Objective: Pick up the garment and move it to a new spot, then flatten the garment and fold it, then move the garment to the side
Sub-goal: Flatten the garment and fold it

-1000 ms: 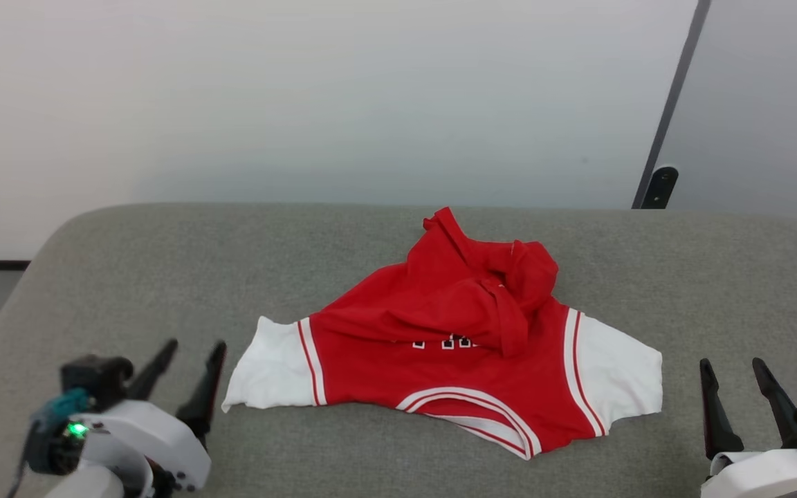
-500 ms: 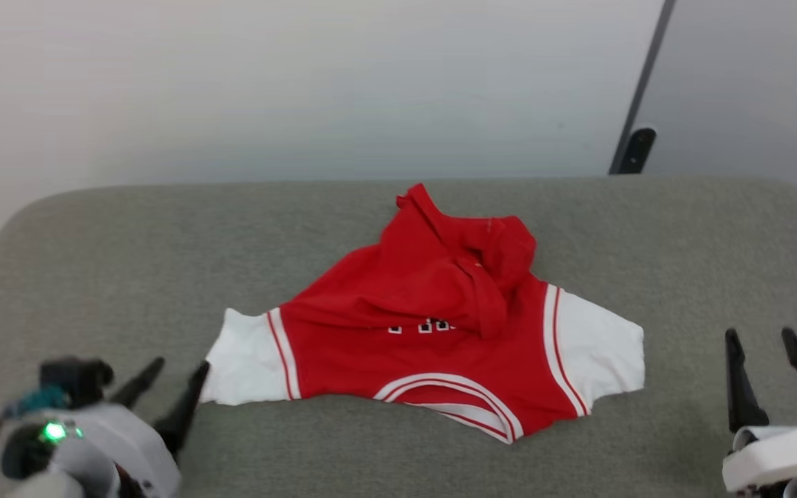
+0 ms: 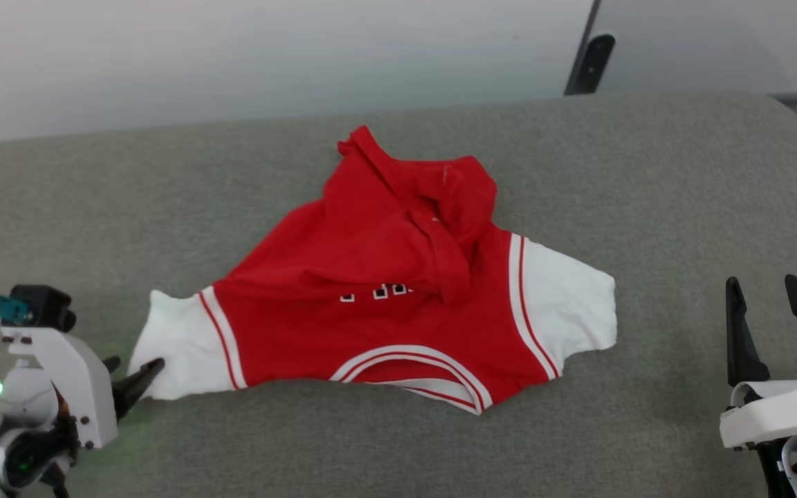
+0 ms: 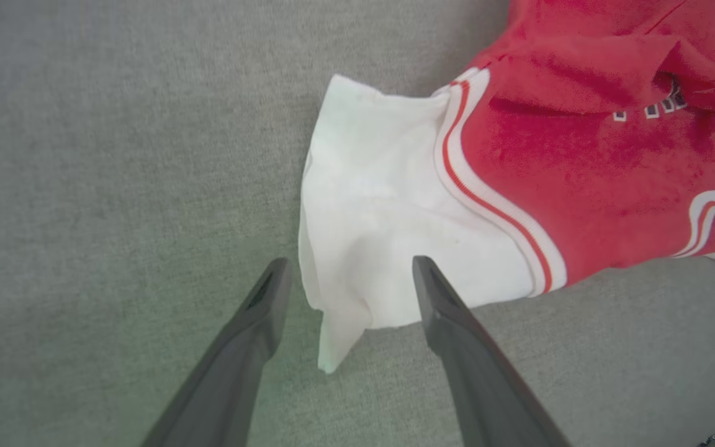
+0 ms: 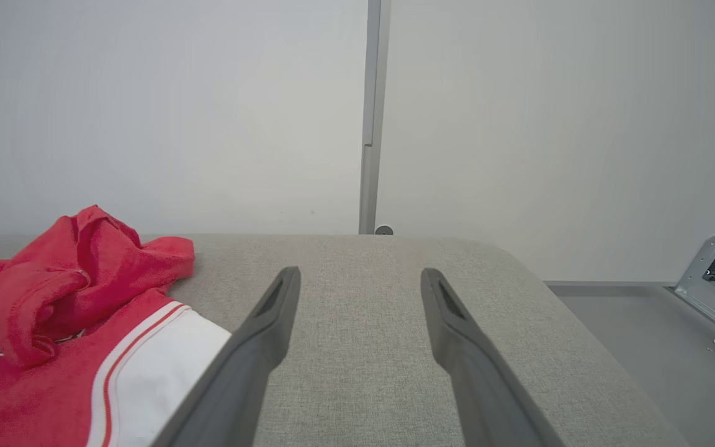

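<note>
The light, limp shirt is judged best taken at the white sleeve corner framed by the wide-open, empty left pincer; the right pincer is likewise open, empty.

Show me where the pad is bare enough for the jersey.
Bare pad right of the garment, up to the right gripper; a wide patch far left, beyond the left gripper; a strip along the near edge. Crowded at the left sleeve, flanked by the open left gripper.
</note>
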Controlling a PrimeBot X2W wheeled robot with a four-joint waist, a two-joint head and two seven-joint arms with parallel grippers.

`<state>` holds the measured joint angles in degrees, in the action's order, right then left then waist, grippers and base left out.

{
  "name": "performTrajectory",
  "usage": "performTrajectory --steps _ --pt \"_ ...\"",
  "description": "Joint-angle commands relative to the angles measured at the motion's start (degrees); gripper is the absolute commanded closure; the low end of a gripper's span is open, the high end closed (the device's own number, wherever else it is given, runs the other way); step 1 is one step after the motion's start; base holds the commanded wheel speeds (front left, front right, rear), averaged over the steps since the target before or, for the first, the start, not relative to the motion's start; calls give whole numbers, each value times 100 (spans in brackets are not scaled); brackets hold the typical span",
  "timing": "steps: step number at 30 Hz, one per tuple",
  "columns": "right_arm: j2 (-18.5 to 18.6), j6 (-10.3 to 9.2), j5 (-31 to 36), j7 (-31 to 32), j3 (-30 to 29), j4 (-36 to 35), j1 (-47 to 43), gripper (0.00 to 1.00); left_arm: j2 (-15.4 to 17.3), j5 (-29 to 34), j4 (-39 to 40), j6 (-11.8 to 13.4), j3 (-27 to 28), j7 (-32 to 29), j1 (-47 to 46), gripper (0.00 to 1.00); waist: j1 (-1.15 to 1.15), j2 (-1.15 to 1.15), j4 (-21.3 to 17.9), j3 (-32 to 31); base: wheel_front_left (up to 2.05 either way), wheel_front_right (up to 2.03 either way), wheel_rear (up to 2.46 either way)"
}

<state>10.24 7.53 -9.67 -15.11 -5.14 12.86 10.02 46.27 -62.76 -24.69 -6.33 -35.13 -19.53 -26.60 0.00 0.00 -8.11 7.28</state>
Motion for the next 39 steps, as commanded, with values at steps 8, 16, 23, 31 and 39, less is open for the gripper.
performTrajectory --steps 8,16,23,31,39 --pt "-56 -8 38 -5 10 -10 78 0 32 -190 -343 308 -246 -1245 -392 0 0 0 -250 301 0 0 0" --pt "-78 -8 88 -5 58 27 130 0 -79 -153 -620 551 -452 -1750 -465 0 0 0 -209 317 0 0 0" --pt "37 -8 21 90 273 142 231 0 -329 -331 -841 731 -600 -2292 -454 18 0 0 -134 301 0 0 0" --pt "276 -8 -227 616 792 199 327 0 -428 -217 -862 630 -578 -2149 -768 100 0 0 -22 254 0 0 0" --pt "917 -8 -1055 2055 1742 180 560 0 -584 -105 -924 528 -659 -2065 -944 100 0 0 124 245 0 0 0"
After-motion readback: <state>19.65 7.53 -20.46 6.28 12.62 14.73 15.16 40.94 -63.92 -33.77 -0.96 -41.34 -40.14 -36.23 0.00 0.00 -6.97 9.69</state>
